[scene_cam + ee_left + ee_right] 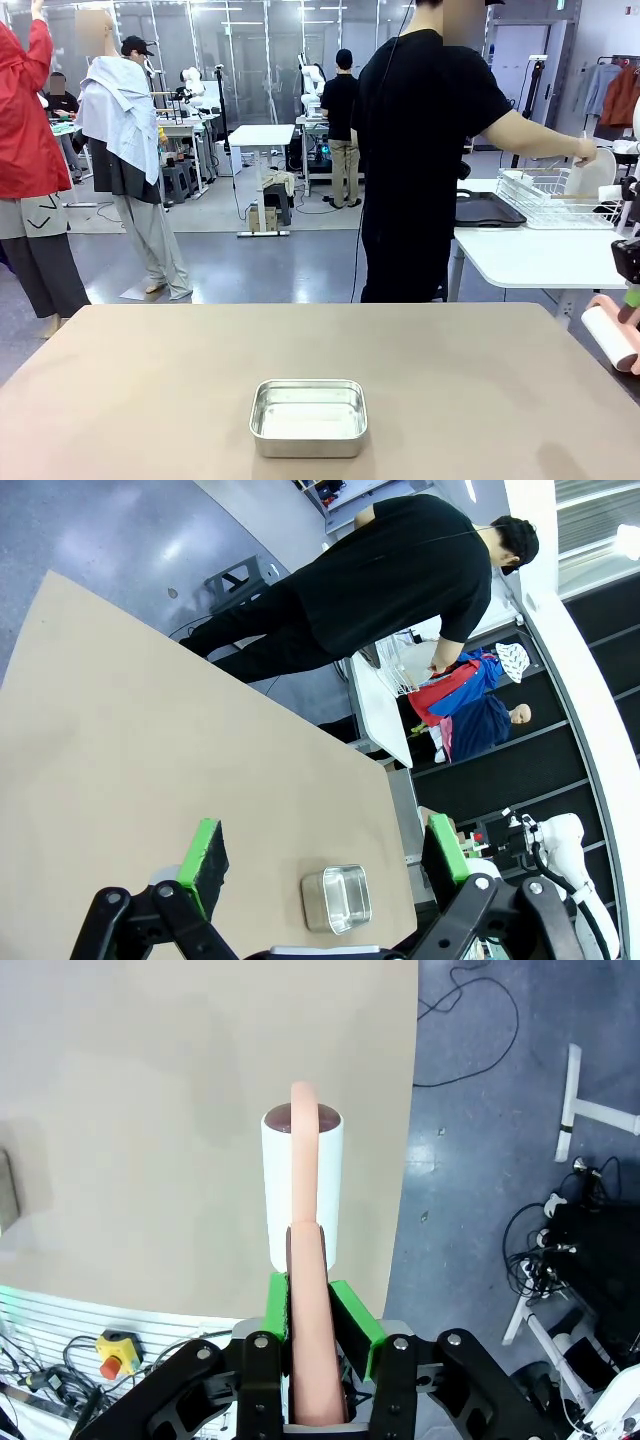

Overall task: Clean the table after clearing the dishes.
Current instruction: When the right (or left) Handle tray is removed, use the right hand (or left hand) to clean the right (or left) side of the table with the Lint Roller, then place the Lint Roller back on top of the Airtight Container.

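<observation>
Your right gripper is clamped on the pink handle of the lint roller, held above the table at its right edge; your left gripper hangs spread wide, holding nothing. The roller looks light and stiff, so grip the handle, not the sticky drum. A plate sits in the person's hand at the side table's rack; any cutlery is hidden. The steel pan stays mid-table.

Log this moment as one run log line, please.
left tool open, empty | right tool shut on roller | steel pan on table

front cam low, wrists likely overhead, sharing table
</observation>
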